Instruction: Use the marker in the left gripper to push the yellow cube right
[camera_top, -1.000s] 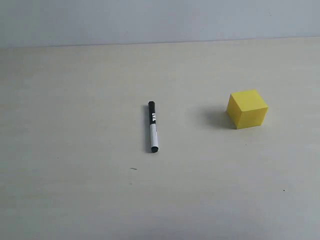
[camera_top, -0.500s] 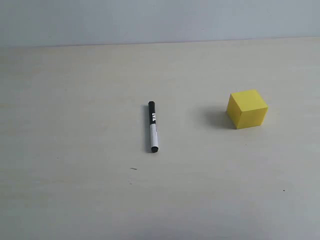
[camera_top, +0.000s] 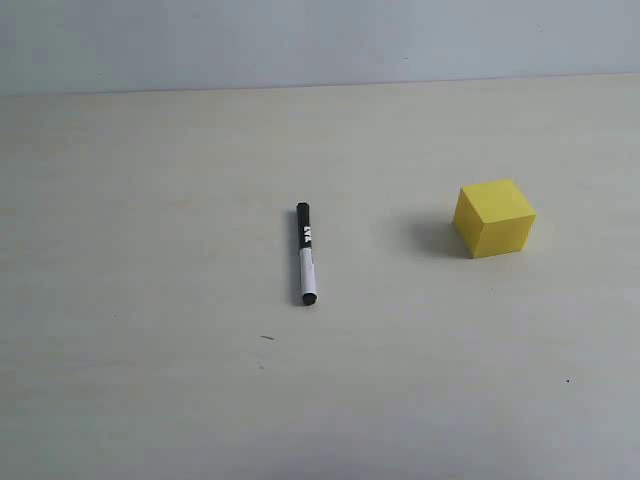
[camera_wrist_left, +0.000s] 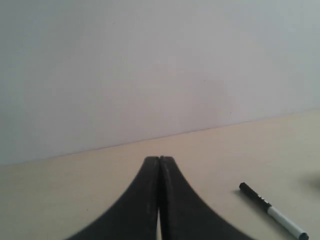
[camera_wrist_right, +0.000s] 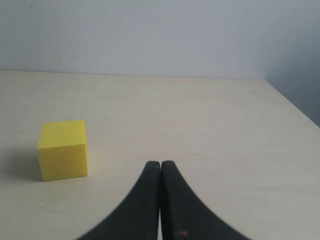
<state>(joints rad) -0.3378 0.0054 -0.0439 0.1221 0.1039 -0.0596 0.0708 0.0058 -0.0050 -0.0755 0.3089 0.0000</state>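
Observation:
The marker (camera_top: 305, 253) lies flat on the pale table, black cap toward the far side, white barrel toward the near side. It also shows in the left wrist view as the marker (camera_wrist_left: 272, 213), apart from my left gripper (camera_wrist_left: 159, 159), which is shut with nothing in it. The yellow cube (camera_top: 494, 218) sits to the marker's right with bare table between them. My right gripper (camera_wrist_right: 160, 164) is shut and empty, with the yellow cube (camera_wrist_right: 63, 149) standing off to its side. Neither gripper appears in the exterior view.
The pale table (camera_top: 150, 380) ends at a far edge against a plain grey wall (camera_top: 300, 40). The table's side edge (camera_wrist_right: 292, 107) runs close by in the right wrist view. A small dark speck (camera_top: 266, 338) lies near the marker.

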